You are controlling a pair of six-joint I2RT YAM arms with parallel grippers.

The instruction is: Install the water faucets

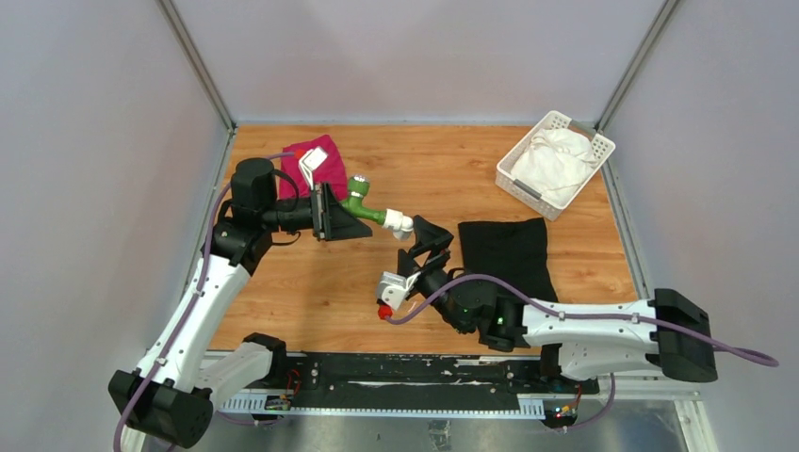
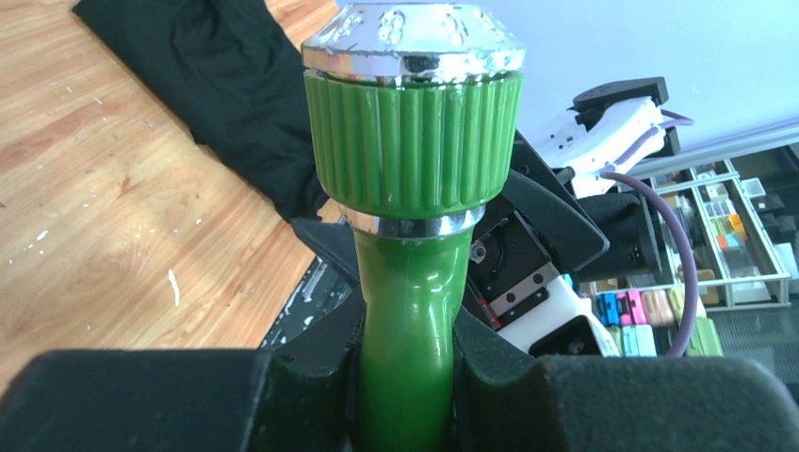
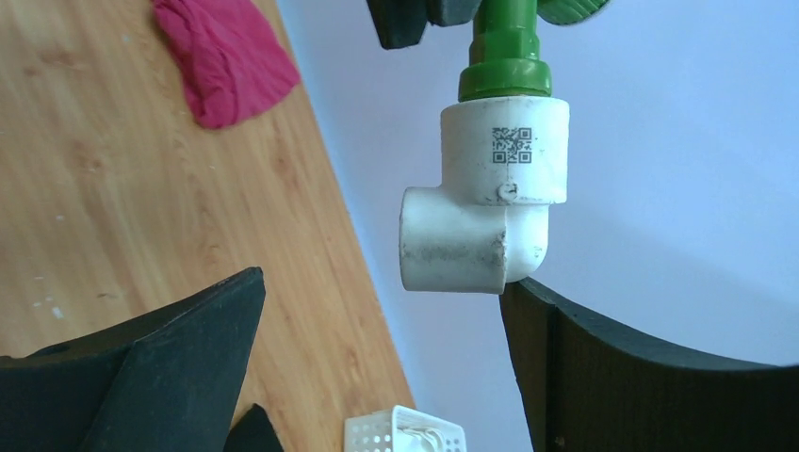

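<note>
My left gripper is shut on the green faucet, its pads pressed on both sides of the green stem. The ribbed green knob with its chrome cap points away from the wrist. A white elbow fitting sits on the faucet's threaded end, held above the table. My right gripper is open just below and beside that white fitting; the elbow's lower edge is at the tip of one finger, and the other finger stands well apart.
A red cloth lies behind the left gripper. A black cloth lies flat right of centre. A white basket with a white cloth in it stands at the back right. Grey walls close in the table.
</note>
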